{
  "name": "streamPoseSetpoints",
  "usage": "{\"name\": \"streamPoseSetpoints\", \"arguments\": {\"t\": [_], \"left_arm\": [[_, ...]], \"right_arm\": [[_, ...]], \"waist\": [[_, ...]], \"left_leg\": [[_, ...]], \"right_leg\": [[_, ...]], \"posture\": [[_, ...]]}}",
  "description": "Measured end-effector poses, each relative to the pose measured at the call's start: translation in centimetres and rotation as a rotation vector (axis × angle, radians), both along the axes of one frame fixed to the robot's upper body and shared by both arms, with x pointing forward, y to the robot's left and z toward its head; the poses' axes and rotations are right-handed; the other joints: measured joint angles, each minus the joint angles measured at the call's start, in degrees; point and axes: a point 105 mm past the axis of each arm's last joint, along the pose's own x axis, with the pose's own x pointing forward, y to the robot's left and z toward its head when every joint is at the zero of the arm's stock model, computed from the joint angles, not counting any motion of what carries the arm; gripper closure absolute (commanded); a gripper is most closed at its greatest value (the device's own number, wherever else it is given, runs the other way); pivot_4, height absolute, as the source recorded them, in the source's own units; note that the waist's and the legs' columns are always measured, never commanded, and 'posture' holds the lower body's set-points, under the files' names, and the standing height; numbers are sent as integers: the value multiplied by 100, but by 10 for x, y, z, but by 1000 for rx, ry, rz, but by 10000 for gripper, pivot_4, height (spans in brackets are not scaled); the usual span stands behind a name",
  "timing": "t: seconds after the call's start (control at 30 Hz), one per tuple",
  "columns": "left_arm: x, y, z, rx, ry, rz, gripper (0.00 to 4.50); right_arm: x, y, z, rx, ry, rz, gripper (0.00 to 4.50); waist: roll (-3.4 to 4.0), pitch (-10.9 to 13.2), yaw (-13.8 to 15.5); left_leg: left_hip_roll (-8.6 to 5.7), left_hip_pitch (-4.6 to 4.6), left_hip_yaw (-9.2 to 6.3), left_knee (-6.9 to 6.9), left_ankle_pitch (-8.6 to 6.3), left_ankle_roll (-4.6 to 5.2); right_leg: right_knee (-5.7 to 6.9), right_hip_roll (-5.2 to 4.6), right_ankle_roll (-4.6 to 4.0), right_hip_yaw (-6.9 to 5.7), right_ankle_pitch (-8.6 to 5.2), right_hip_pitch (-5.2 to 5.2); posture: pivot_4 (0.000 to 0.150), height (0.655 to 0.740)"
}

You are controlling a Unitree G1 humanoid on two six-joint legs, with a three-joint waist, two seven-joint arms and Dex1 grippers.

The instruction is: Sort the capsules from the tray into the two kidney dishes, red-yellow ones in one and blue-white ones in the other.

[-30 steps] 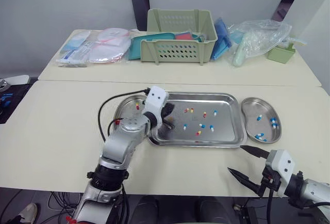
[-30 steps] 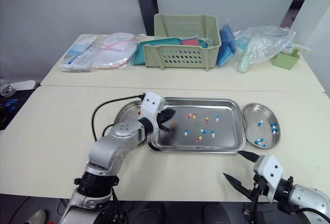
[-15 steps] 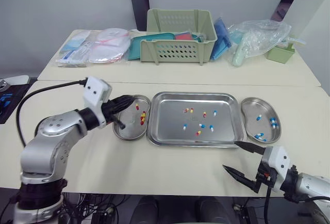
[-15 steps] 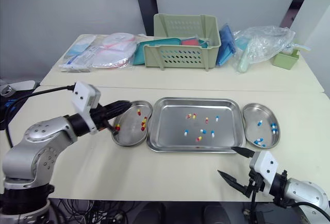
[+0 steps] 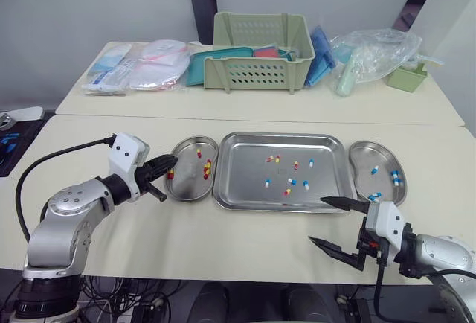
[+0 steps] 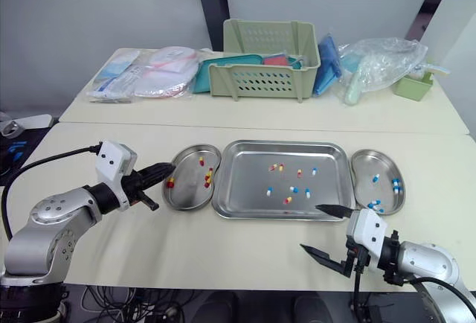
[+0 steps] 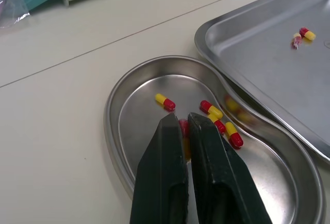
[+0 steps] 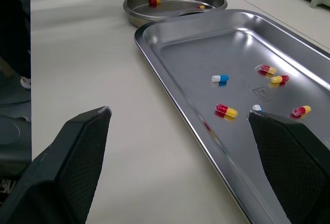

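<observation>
1. Left gripper [image 5: 169, 162] is pinching a red-yellow capsule [image 7: 183, 129] between nearly closed fingers over the kidney dish [image 5: 190, 199] left of the tray [image 5: 242, 178].
2. Right gripper [image 5: 316, 220] is hovering wide open and empty at the tray's near edge.
3. Loose capsules [image 5: 267, 183] are lying inside the tray.

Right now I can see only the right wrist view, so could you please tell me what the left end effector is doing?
Observer: The left end effector is shut on a red-yellow capsule, over the left edge of the left kidney dish.
Operator: Thank you. Where do the blue-white ones go?
Observer: Into the right kidney dish, beside the right end of the tray. It already holds several blue-white capsules.
Operator: Is anything mixed up in the left dish?
Observer: No, the loose red-yellow capsules are all that lie in it.
</observation>
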Motion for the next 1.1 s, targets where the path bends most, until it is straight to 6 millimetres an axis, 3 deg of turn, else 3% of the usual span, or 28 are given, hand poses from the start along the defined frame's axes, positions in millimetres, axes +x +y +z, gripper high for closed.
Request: {"name": "streamPoseSetpoints", "arguments": {"t": [0.07, 0.33, 0.63, 0.8, 0.87, 1.03, 1.1], "left_arm": [[1, 1, -1, -2, 3, 7, 37467], [2, 2, 4, -11, -22, 1, 11720], [-1, 8, 15, -45, -48, 0, 11720], [-10, 28, 29, -65, -120, 49, 11720], [-17, 39, 26, -68, -115, 76, 11720], [-36, 81, 2, -74, -32, 197, 122], [-44, 98, -6, -70, -15, 239, 122]], "right_arm": [[1, 2, 0, 2, -1, 3, 0], [2, 4, 0, 4, 4, 9, 0], [1, 6, -1, 6, 9, 15, 0], [3, 3, 1, 3, 0, 0, 0], [5, -4, 4, -4, -15, -31, 0], [8, -38, 13, -28, -28, -147, 0], [8, -59, 14, -57, -1, -202, 0]], "waist": [[0, 0, 0], [0, 0, -4], [0, 0, -5], [0, 0, -15], [0, 0, -15], [0, 0, -9], [-1, 0, -8]], "left_leg": [[0, 0, 0, 0, 0, 0], [1, 0, 0, 0, 0, 0], [1, 0, -1, 0, 0, 0], [2, 0, 0, -1, 0, 0], [2, 0, 1, -1, 0, 0], [2, 1, 1, -1, 0, 0], [1, 1, 3, -2, 0, 1]], "right_leg": [[1, 0, 0, 0, 0, -1], [1, 0, 0, 0, 0, -1], [1, 0, 0, -1, 0, -2], [1, 0, 0, 1, 0, -2], [1, 0, 0, 1, 0, -2], [1, 0, 0, 1, 0, -1], [-1, -1, 0, 2, 0, 0]], "posture": [[1500, 7390], [1500, 7390], [1500, 7390], [1500, 7390], [1500, 7390], [1500, 7390], [1500, 7390]]}}
